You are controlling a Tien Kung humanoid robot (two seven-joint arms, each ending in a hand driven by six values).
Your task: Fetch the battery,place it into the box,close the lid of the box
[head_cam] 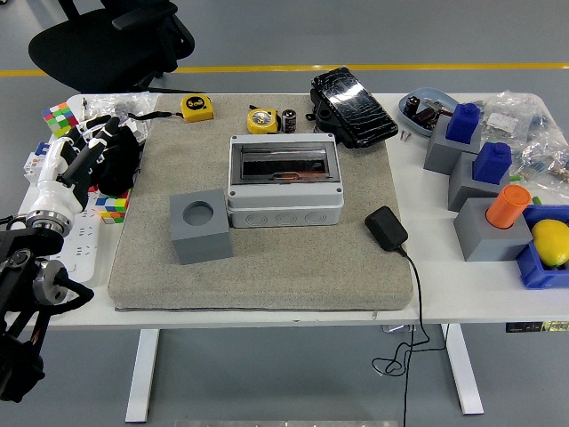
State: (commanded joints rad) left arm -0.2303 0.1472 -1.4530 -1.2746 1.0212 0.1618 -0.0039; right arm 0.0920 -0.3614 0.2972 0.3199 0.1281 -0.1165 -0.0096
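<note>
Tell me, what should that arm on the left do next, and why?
Probably reach the left hand forward and to the right, toward the battery standing at the table's far side between the yellow tape measure and the black case. The hand holds nothing and sits far from it at the table's left edge, while the grey box waits just in front of the battery.

Only the left arm (36, 294) of the robot is visible, at the left edge of the head view. Its lower part is black, made of rounded joint housings, and one of them carries a round silver-grey cap on its side. A thin black cable makes a loop near this cap. Above it there is a ribbed metallic ring at the wrist. The left hand (76, 160) has a white shell on its back, and the fingers (105, 133) are black with some small white parts.
</note>
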